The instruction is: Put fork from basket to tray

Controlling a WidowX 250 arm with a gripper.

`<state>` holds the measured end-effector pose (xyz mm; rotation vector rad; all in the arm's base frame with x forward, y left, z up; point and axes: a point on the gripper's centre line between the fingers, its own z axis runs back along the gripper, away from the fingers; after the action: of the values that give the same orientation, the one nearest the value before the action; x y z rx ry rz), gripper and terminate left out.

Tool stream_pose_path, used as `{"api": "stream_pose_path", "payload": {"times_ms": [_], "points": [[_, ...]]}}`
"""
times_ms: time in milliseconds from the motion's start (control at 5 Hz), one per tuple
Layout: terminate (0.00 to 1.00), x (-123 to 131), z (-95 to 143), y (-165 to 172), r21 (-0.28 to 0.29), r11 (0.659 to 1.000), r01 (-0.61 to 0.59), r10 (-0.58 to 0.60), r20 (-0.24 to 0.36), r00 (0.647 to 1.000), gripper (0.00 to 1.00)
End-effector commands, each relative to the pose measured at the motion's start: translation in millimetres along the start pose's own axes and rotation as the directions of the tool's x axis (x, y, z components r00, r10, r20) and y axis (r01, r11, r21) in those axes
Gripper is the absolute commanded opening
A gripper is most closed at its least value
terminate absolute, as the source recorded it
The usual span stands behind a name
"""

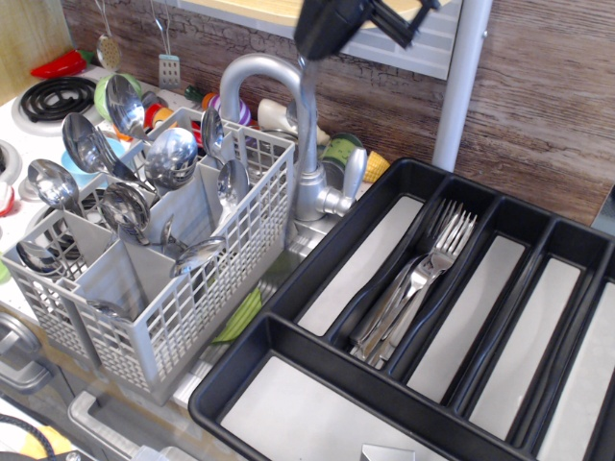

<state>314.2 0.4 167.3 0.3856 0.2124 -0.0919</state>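
Note:
My gripper [309, 50] is high at the top of the view, above the faucet, between the basket and the tray. It is shut on a slim silver fork [306, 73] that hangs down in front of the faucet's arch. The light grey basket [192, 288] stands at the left and holds several round-bowled spoons [171, 154]. The black tray [288, 338] lies at the right. Several forks [423, 279] lie in its second long compartment. The gripper's upper part is cut off by the frame.
A silver faucet [306, 187] rises between basket and tray. A white pole [461, 86] stands behind the tray, under a wooden shelf [279, 10]. A stove burner [53, 96] and toy vegetables [341, 154] lie behind the basket.

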Motion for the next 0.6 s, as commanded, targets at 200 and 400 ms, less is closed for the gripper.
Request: {"api": "stream_pose_path", "payload": {"times_ms": [200, 400], "points": [[0.0, 24, -18, -33, -0.094, 0.991, 0.093, -0.09, 0.041, 0.995, 0.0], [0.0, 33, -30, -46, -0.113, 0.986, 0.122, -0.116, 0.056, 0.992, 0.0]]}}
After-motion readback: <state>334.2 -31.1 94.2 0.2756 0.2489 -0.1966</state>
